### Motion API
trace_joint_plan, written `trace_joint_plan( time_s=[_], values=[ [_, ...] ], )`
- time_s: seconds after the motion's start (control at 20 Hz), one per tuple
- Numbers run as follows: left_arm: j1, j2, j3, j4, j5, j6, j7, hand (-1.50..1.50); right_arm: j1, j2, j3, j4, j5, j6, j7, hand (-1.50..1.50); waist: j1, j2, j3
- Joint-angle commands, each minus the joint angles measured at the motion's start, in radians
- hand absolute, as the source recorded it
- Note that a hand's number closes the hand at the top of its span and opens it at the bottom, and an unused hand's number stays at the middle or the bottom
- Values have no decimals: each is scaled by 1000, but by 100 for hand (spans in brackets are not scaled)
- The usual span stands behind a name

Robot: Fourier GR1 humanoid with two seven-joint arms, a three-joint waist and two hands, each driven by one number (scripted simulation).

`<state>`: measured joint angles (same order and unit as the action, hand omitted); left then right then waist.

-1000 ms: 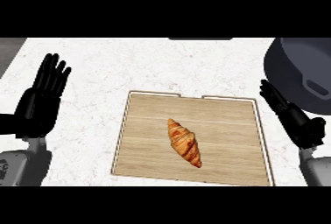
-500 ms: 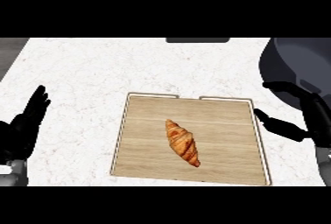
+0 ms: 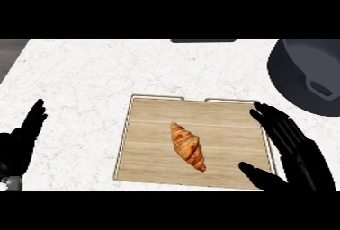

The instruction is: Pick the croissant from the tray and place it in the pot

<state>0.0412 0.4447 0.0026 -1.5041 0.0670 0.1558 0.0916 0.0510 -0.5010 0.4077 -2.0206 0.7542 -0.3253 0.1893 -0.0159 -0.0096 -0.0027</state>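
1. Across the whole head view spreads a white, faintly speckled stone counter [image 3: 100, 76], which carries everything else.
2. Near the counter's middle lies a flat, light wooden tray with a thin pale rim [image 3: 153, 152], roughly square, with one small gap in the rim along its far edge.
3. At the upper right stands a dark grey round metal pot [image 3: 302, 63], cut off by the view's right edge; one of its handles points toward the tray. The pot is well apart from the croissant and stands beyond the tray's far right corner.
4. Over the tray's right edge hangs the robot's black right hand [image 3: 292, 148], palm turned inward toward the tray. Its fingers are straight and slightly apart, pointing away from the robot, and the thumb reaches out low over the tray's near right corner. It holds nothing and does not touch the croissant.
5. At the lower left edge of the view shows the black left hand [image 3: 23, 139], off the tray, open with straight fingers held together, resting.
6. On the tray's middle lies the golden-brown, ridged croissant [image 3: 188, 146], set diagonally, its near tip pointing toward the right hand's thumb, apart from both hands.
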Motion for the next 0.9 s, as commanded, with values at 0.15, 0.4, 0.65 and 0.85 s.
trace_joint_plan(
  time_s=[0.15,0.4,0.65,0.85],
  values=[
    [31,-24,-15,-47,-22,6,7,0,-78,34,151,-202,195,353,385,-150,18,5,0],
    [-28,-23,-16,-3,-22,-9,25,0,-259,156,272,-118,208,646,615,-150,27,9,-2],
    [-17,-31,-25,-22,-43,9,36,0,-361,258,276,18,125,925,795,-150,37,10,-2],
    [-28,-51,-28,-5,-54,15,1,0,-487,451,216,200,63,1029,898,-150,45,15,-1]
  ],
)
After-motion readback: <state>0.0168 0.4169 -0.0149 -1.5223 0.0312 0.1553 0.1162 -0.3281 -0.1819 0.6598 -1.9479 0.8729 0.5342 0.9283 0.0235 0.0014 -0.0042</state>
